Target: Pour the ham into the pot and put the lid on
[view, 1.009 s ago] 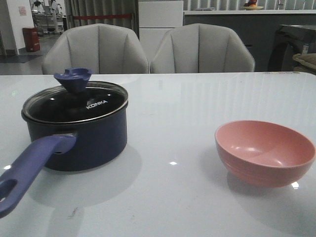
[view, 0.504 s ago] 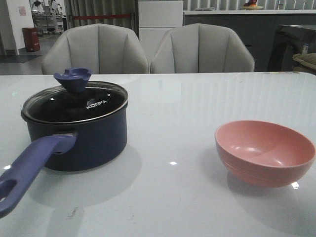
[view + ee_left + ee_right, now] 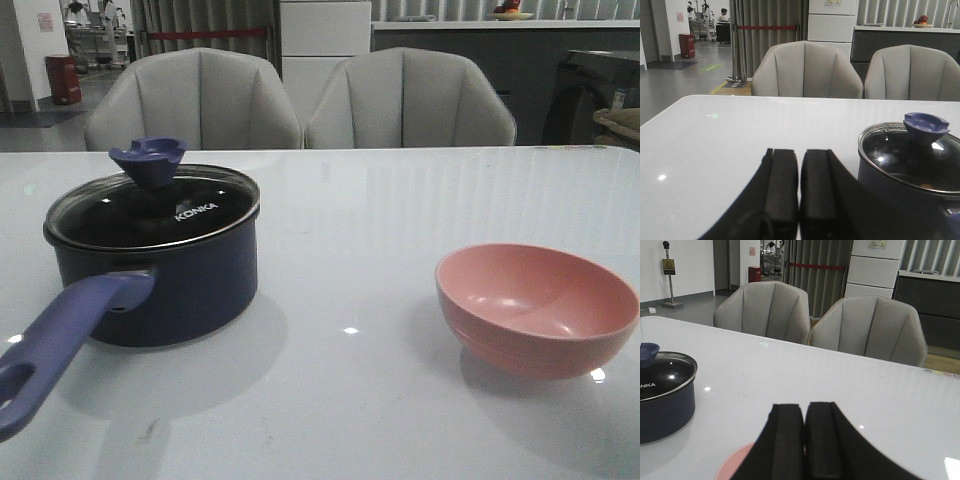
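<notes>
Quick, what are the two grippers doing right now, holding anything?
Left gripper: closed, holding nothing.
Right gripper: closed, holding nothing.

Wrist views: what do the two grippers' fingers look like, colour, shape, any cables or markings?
The left gripper has two matte black fingers, flat-faced rectangular blocks with squared tips, widening toward the base. The right gripper looks the same: two matte black block-shaped fingers. No cables, labels or markings show on either. The arms themselves are out of view.
</notes>
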